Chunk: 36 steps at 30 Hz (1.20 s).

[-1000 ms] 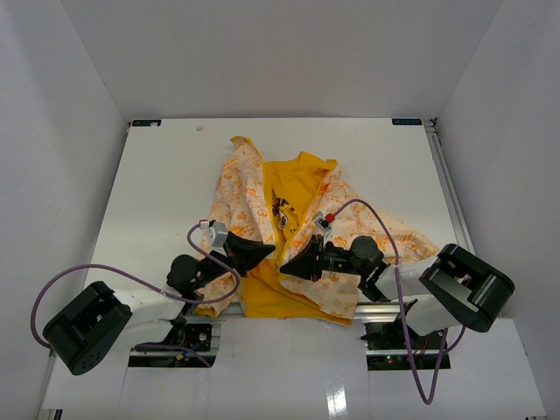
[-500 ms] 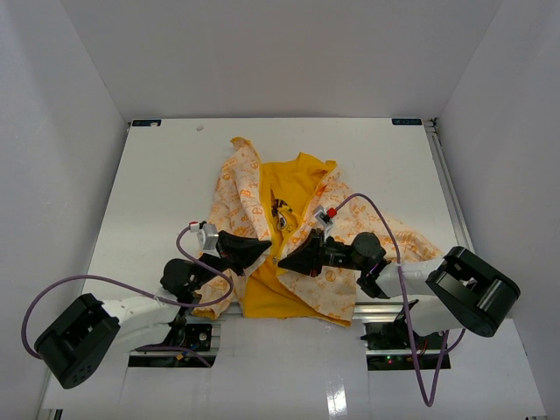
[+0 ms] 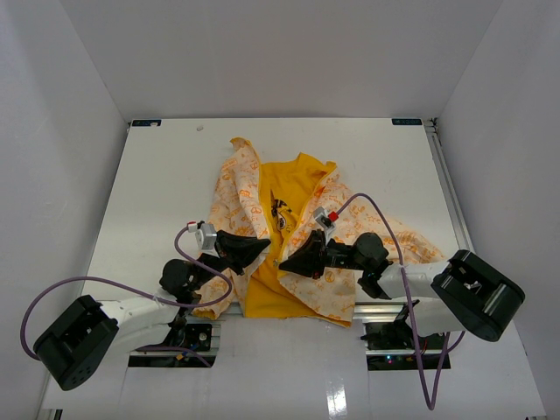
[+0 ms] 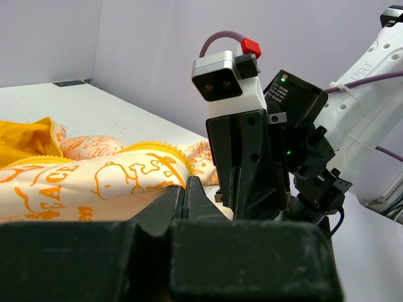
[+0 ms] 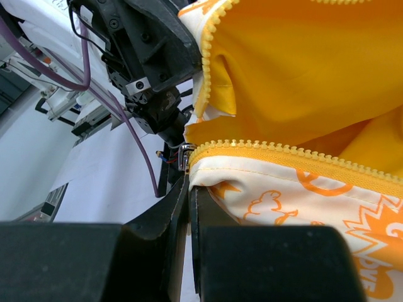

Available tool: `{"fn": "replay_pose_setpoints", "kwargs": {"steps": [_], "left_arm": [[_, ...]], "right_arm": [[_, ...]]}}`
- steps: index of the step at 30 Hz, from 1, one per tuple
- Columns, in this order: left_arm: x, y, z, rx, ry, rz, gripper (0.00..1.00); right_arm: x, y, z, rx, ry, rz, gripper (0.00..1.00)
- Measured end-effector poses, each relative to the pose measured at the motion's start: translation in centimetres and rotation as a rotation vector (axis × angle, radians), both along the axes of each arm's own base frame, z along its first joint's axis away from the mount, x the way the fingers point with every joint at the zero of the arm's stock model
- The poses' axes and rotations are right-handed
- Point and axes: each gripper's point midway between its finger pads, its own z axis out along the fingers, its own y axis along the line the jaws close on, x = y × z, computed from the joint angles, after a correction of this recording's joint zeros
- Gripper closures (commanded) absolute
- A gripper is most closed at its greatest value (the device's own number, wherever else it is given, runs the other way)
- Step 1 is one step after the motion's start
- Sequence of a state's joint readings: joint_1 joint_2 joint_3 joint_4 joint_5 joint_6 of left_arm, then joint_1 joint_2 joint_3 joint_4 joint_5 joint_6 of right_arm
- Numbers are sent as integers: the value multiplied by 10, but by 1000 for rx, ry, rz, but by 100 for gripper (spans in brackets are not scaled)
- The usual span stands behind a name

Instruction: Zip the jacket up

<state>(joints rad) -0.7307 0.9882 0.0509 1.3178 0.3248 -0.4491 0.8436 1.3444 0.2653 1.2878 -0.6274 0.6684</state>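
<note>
Noted jacket [image 3: 289, 188] open on bench [image 3: 157, 175]; right gripper [image 5: 189, 189] jaws clenched on hem [image 5: 211, 177] below slider [image 5: 186, 153], left gripper [image 4: 186, 189] jaws clenched beside slider, grasp unclear. Feed loose zipper edge [image 5: 206, 69] into slider before pulling.

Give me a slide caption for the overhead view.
Left gripper and right gripper, tips close together, at the front opening of the unzipped jacket.
</note>
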Motion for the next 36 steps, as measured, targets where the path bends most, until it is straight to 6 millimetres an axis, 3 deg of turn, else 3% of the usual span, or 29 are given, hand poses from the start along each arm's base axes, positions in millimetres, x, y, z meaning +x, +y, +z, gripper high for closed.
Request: {"fn": "replay_pose_setpoints", "kwargs": {"steps": [15, 23, 36], "left_arm": [[-1, 0, 1, -4, 0, -2, 100], [-4, 0, 3, -7, -10, -18, 100], [-9, 0, 7, -18, -11, -39, 100]], "right_arm": [[-1, 0, 3, 7, -22, 7, 92], [5, 6, 15, 29, -34, 7, 92], [12, 3, 16, 30, -17, -12, 92]]}}
